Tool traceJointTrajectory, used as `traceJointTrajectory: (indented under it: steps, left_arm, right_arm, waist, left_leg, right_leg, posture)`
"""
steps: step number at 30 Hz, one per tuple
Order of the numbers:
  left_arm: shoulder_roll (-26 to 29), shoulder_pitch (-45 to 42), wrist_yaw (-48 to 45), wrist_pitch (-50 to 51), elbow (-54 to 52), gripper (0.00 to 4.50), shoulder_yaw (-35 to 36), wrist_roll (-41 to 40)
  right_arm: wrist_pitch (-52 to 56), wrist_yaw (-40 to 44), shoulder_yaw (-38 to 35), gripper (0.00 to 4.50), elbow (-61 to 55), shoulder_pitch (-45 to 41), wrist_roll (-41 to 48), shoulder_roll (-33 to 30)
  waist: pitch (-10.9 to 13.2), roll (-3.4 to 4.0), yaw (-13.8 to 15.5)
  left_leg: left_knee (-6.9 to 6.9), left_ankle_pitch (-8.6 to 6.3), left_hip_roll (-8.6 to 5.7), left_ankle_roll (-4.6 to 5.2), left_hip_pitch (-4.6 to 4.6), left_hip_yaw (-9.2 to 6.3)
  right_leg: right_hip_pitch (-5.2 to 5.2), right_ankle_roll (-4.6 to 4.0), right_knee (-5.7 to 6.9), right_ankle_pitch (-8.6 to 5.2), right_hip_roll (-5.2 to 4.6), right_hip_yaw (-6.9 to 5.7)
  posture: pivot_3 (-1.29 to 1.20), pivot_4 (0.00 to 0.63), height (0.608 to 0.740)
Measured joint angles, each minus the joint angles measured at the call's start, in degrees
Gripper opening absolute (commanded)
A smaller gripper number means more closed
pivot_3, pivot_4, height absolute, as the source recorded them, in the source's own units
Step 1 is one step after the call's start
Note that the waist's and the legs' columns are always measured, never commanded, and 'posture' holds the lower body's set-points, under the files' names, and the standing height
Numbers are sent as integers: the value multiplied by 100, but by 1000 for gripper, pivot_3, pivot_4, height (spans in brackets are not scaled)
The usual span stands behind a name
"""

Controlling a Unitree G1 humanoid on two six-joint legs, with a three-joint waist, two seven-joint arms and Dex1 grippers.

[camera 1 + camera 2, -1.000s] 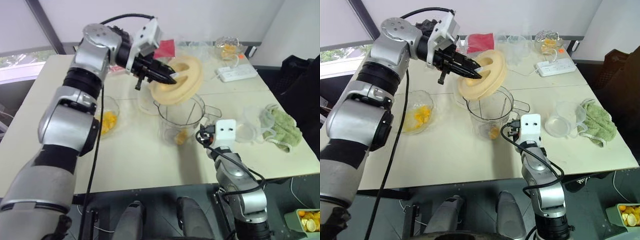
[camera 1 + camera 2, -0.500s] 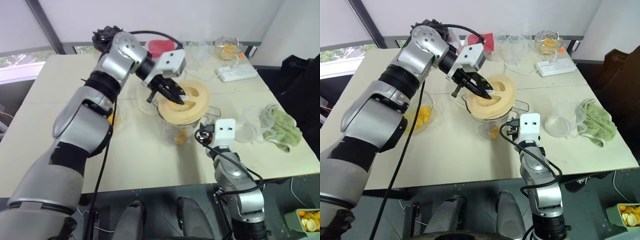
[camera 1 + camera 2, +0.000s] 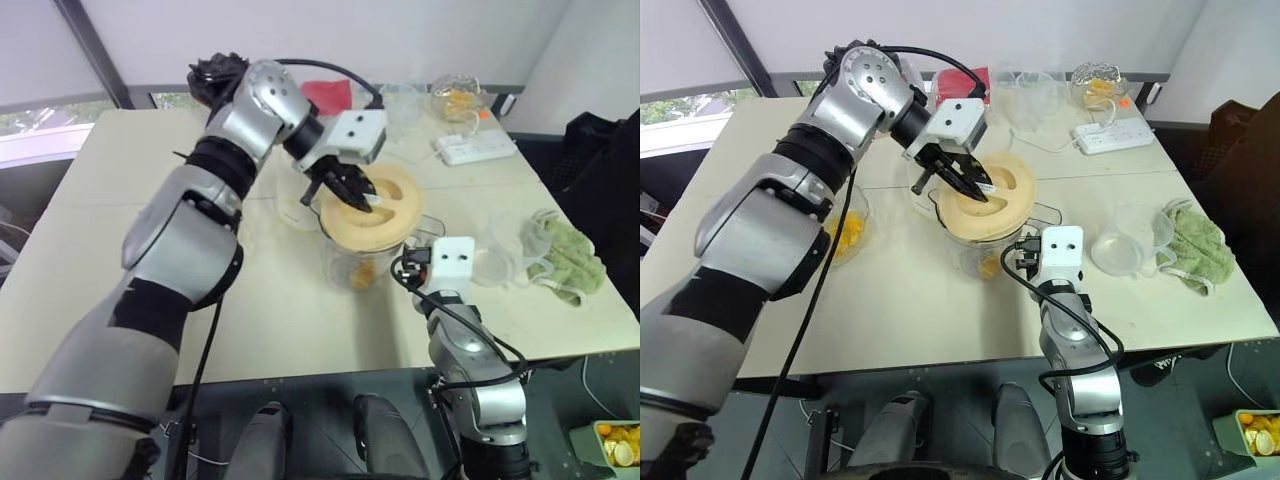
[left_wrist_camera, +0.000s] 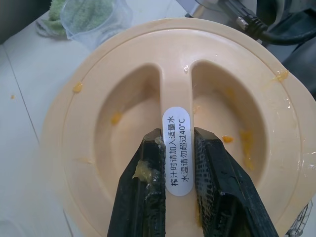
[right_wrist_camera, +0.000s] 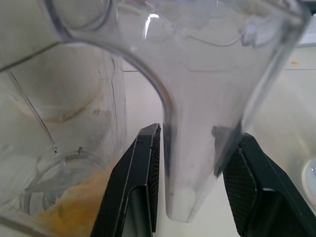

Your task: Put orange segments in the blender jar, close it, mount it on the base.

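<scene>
Standing upright mid-table, the jar [image 3: 362,262] wears a tilted lid [image 3: 988,198]; left gripper [image 4: 177,158] pinches its ridge, right gripper [image 5: 193,170] clasps the handle [image 5: 197,163].

We take the blender jar [image 3: 985,245] as our landmark: the lid [image 3: 990,195] sits on its mouth and orange segments [image 3: 988,266] lie in its bottom. To its left we find a bowl [image 3: 847,232], to its right a cup [image 3: 1124,238] and, beyond that, a cloth [image 3: 1191,247]. Behind the jar, toward the table's [image 3: 910,310] far edge, lies a power strip [image 3: 1111,132].
</scene>
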Motion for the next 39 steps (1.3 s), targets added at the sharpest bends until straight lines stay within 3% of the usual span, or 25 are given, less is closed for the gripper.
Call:
traceJointTrajectory:
  steps: [20, 23, 39]
  left_arm:
    - [-131, -181, 0, -423, 306, 246, 22, 378]
    - [-134, -194, -1, -421, 329, 246, 24, 399]
    - [-153, -223, -1, -200, 336, 246, 50, 423]
  right_arm:
    - [-1, 44, -75, 1782, 0, -111, -106, -15]
    - [-20, 71, -83, 1003, -1, -127, -83, 13]
    - [-29, 95, -89, 1005, 0, -131, -81, 24]
  waist:
    - [-29, -2, 0]
    - [-29, 0, 0]
    - [-31, 3, 27]
  left_leg:
    - [1, 0, 0, 0, 22, -3]
    - [1, 0, 0, 0, 22, -3]
    - [1, 0, -1, 0, 21, -5]
  right_leg:
    - [23, 5, 0, -4, 0, 0]
    - [23, 7, -1, -5, 0, 0]
    - [25, 21, -3, -14, -1, 0]
  posture:
    - [0, 150, 740]
    - [0, 150, 740]
    - [0, 150, 740]
